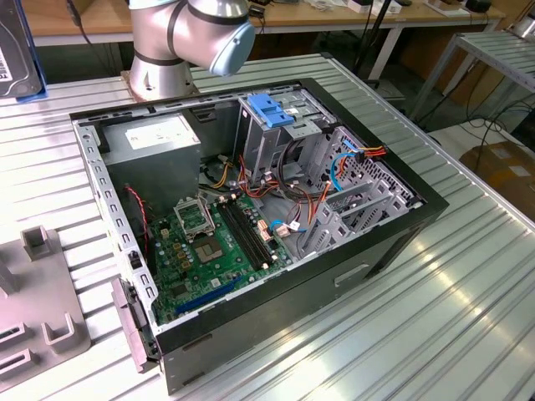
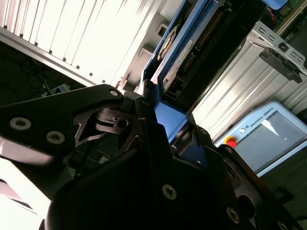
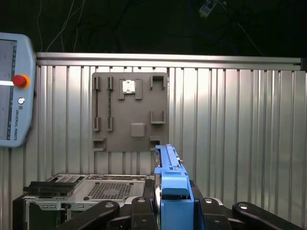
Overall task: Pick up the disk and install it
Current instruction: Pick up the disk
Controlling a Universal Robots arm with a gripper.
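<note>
Pick-up looks done imo: gripper (image 3: 172, 211) fingers seem clamped on the disk (image 3: 169, 167), tho contact's half hidden. Disk's up over the table (image 3: 240, 143), well apart from the PC case (image 1: 334, 292). Install not done; drive cage (image 1: 259, 150) bay's tight, needs careful lining up.

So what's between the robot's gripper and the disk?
Nothing. In the first wrist view the gripper is shut right on the disk, touching it on both sides.
</note>
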